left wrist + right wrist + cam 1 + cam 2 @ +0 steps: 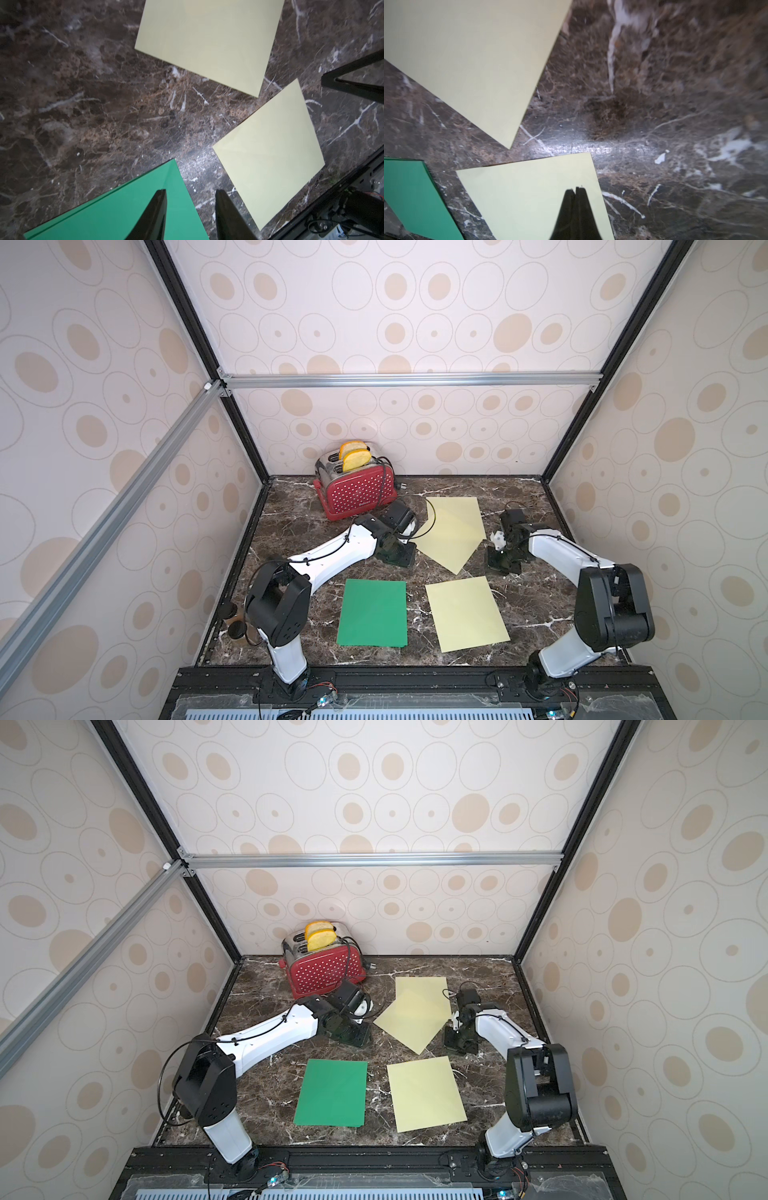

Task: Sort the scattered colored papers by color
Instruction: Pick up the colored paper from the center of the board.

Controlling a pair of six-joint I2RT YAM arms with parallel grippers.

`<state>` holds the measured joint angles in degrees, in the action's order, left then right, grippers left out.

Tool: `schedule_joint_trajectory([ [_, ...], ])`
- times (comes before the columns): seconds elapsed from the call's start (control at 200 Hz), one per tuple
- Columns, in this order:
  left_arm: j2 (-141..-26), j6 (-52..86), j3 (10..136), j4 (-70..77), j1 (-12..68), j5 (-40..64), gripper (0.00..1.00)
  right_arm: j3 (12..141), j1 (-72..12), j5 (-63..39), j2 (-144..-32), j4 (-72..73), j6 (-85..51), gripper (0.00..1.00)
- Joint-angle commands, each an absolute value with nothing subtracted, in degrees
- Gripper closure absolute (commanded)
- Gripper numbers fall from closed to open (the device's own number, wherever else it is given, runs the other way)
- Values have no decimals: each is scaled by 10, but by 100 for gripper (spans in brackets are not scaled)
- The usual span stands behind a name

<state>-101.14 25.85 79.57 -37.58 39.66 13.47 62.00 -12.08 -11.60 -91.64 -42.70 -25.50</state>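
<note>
Dotted wallpaper (415,323) closes in a dark marble table (286,518) on three sides; both arms are mounted along its front edge.

Green papers (372,612) lie in a neat pile near the front edge, left of centre, flat and squared up. One cream sheet (465,612) lies beside the pile, right of centre, slightly turned, with a strip of bare marble between the two. Two more cream sheets (453,531) lie toward the back edge, overlapping. One is square to the edge and the other is turned, so that a corner points at the front. That corner comes close to the single sheet without touching it. Both top views show all of this.

A red toaster (357,489) with two toast slices (356,459) standing in its slots sits angled at the back edge, left of centre, clear of every paper.

The left gripper (397,553) hangs between the toaster and the overlapped sheets, just beside their left corner. Its wrist view shows the fingers (160,212) spread with nothing between them, over a corner of the green pile (124,207). A black cable (432,514) from this arm loops over the left part of the overlapped sheets.

The right gripper (503,562) stands just beside the right edge of those sheets. In its wrist view the fingers (571,207) are pressed together and pinch nothing, seen against the single cream sheet (529,197).
</note>
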Motion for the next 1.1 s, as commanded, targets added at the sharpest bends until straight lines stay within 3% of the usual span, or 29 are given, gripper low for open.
schedule_joint_trajectory([
  [0.0, -1051, 280, 809, -314, 377, 133, 58, 690, -117, -118, -933, -434, -230, 95],
  [0.22, -1107, 299, 839, -276, 346, 153, 61, 890, -92, -184, -1127, -411, -184, 100],
  [0.361, -1155, 302, 882, -287, 347, 140, 60, 949, -80, -197, -1208, -426, -186, 100],
  [1.092, -1297, 352, 983, -306, 347, 75, 52, 941, -68, -220, -1266, -404, -202, 100],
])
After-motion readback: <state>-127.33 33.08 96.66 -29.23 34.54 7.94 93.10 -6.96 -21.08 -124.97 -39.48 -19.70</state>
